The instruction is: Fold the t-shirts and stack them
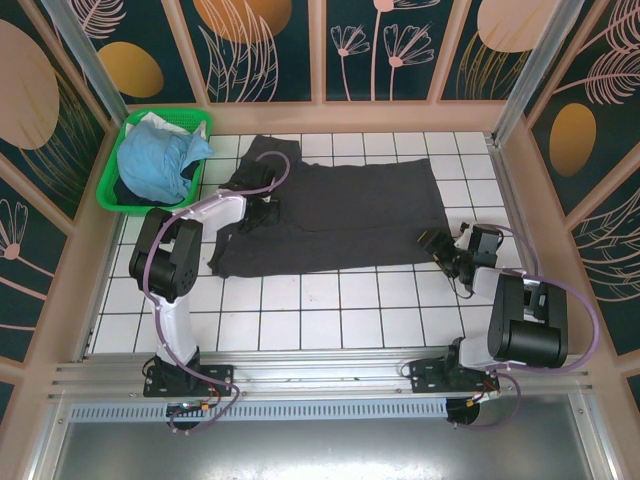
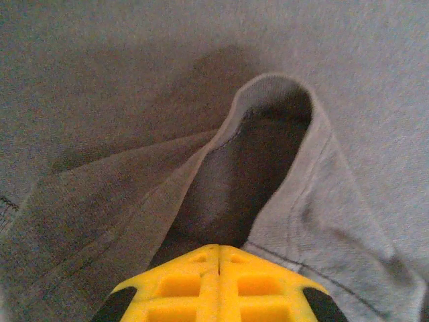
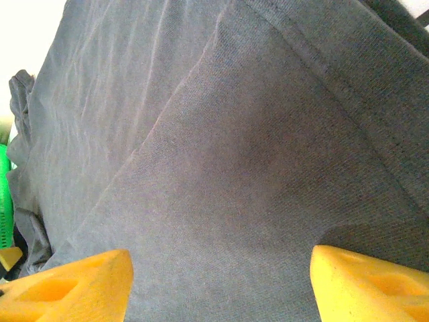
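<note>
**Left pinch not yet made, right side not yet gripped**

Nearest to the arm bases, the desk (image 1: 320, 300) is bare white tile. A little further, the right fingers (image 3: 74, 285) stand spread wide over the right lower corner of the dark t-shirt (image 1: 350, 215). Cloth lies between them, but they grip nothing. In the right wrist view the fabric runs away from them in soft, long creases.

Further in, on the left part of the same shirt, the left fingers (image 2: 181, 285) are pressed together. A raised fold of grey cloth lies just in front of them, but I judge they are not pinching it. The shirt itself lies spread across the middle of the desk, mostly flat, with its left end somewhat bunched near the left arm.

At the far left corner, the light blue t-shirt (image 1: 160, 160) sits crumpled in the green basket (image 1: 165, 118), apart from the work.

The risks, as I judge them:
- The left fingers hold no cloth yet. If they take one layer only, a lift may open the shirt instead of folding it.
- If the left side moves while the right fingers are open, the cloth may drag and twist, and the fold line becomes slanted.
- The right fingers may close on a crease and not on the hem, and then slip off.
</note>
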